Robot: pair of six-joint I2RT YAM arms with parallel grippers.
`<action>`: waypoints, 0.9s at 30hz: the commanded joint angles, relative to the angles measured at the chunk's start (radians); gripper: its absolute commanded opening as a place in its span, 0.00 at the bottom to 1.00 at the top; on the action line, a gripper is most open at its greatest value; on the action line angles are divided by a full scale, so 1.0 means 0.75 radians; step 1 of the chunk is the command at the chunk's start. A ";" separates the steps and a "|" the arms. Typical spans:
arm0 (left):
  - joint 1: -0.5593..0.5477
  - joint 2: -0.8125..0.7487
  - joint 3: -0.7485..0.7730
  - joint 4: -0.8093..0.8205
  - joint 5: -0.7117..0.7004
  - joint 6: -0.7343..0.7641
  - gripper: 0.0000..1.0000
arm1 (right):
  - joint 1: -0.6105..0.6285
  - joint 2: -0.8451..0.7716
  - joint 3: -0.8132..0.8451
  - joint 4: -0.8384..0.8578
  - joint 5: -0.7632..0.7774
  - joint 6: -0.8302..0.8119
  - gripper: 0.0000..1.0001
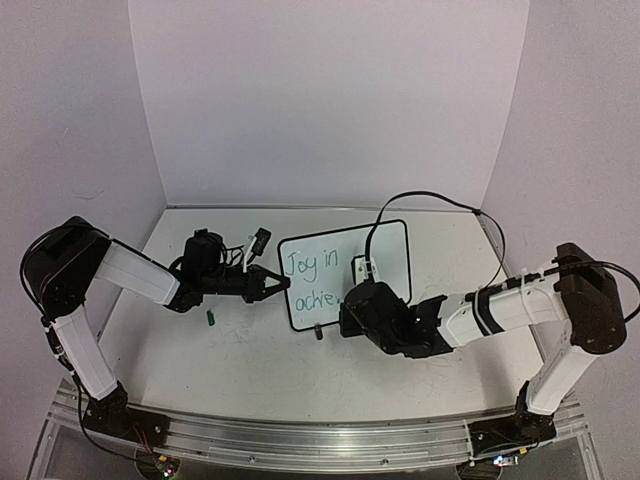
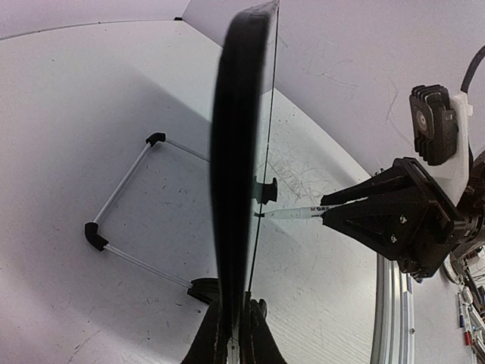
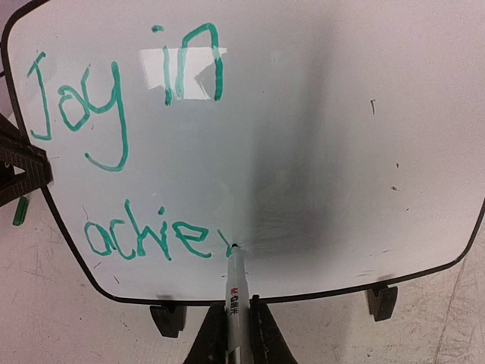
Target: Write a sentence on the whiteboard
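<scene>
Now the whiteboard (image 3: 341, 114) shows green "Joy in achie"; left jaws clamp its edge, right jaws grip a marker (image 3: 236, 292).

- White table (image 1: 250, 370), scuffed and speckled.
- Plain white panel (image 1: 330, 100) stands at its far edge.
- Pale lilac walls (image 1: 60, 100) left and right.
- Metal rail (image 1: 320, 440) along near edge.

L arm (image 1: 130, 272) & R arm (image 1: 500, 310) stretched inward, both jaws clamped tight
</scene>
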State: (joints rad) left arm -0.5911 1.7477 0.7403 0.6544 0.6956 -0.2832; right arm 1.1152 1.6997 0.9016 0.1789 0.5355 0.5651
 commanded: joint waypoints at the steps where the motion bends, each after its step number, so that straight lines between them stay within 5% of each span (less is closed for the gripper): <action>1: -0.014 -0.033 0.039 -0.033 -0.014 0.042 0.00 | -0.020 -0.031 0.056 0.007 0.081 -0.027 0.00; 27: -0.015 -0.024 0.044 -0.035 -0.012 0.044 0.00 | -0.028 -0.120 -0.060 0.032 -0.040 0.005 0.00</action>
State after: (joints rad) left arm -0.5911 1.7477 0.7403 0.6544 0.6960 -0.2832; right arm 1.0981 1.6375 0.8739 0.1793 0.5254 0.5540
